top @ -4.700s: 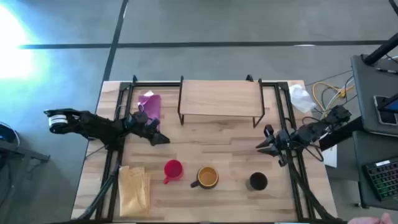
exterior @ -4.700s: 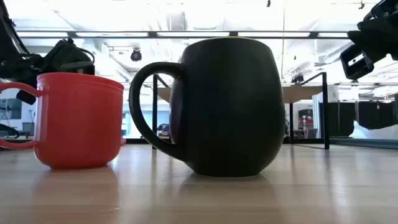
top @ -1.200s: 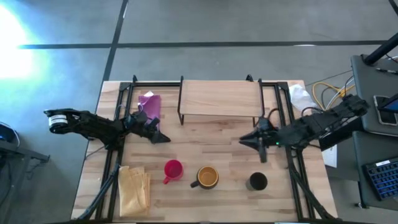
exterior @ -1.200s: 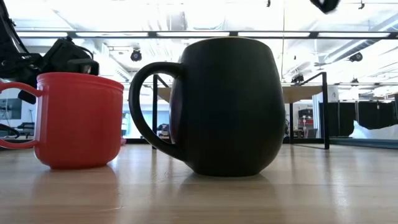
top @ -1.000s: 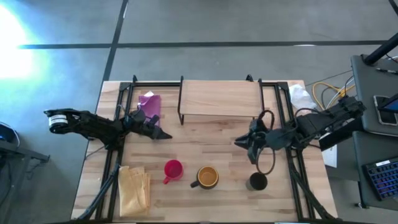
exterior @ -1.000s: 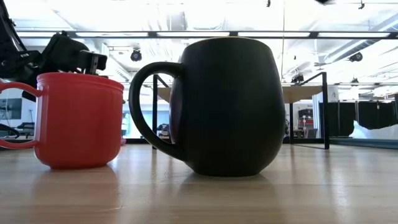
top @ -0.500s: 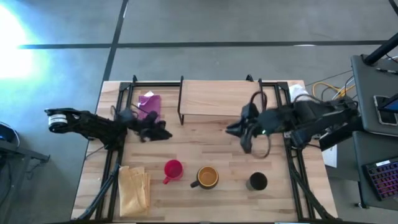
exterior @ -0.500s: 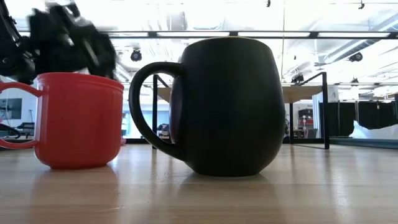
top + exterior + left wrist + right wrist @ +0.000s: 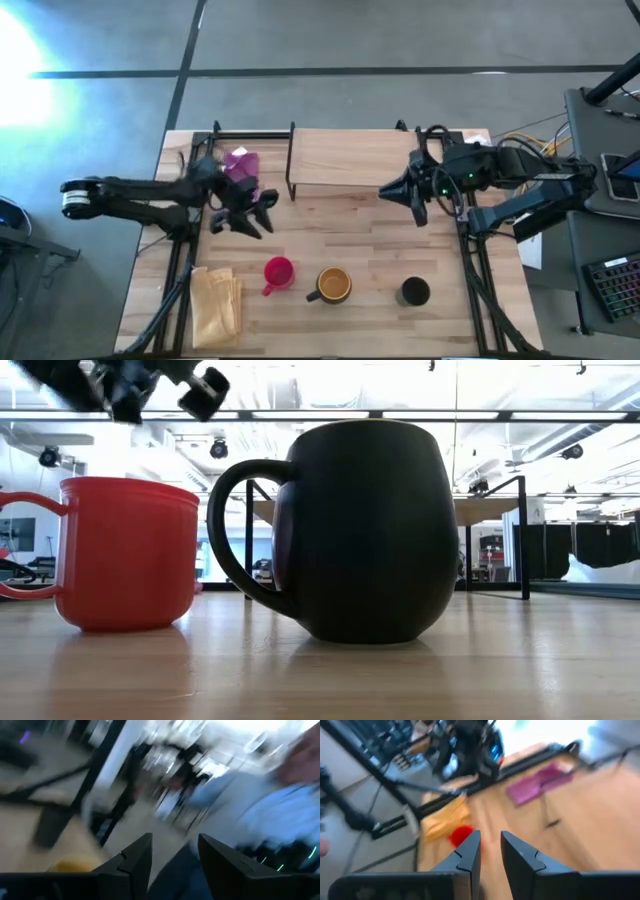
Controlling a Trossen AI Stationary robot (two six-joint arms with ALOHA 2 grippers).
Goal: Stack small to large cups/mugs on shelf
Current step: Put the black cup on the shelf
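- Table [image 9: 360, 250]: pale wood planks, smooth, with a soft sheen.
- Shelf [image 9: 352, 156]: light wood board on thin black metal legs.
- Red mug [image 9: 125, 555]: looks like plastic, slightly glossy.
- Dark mug [image 9: 365, 530]: matt black outside, orange-yellow inside.
- Purple cloth [image 9: 240, 166]: soft, crumpled.
- Yellow cloth [image 9: 217, 303]: folded, matt.

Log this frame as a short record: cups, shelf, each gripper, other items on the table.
cups: red mug, dark mug with orange-yellow inside and black cup in a row along the table's near edge
shelf: light-wood shelf at the far side, nothing on it
left gripper: left gripper above the table, farther back than the red mug, fingers apart, empty
right gripper: right gripper at the shelf's right front corner, fingers apart, empty
other: purple cloth left of the shelf; yellow cloth at the near left
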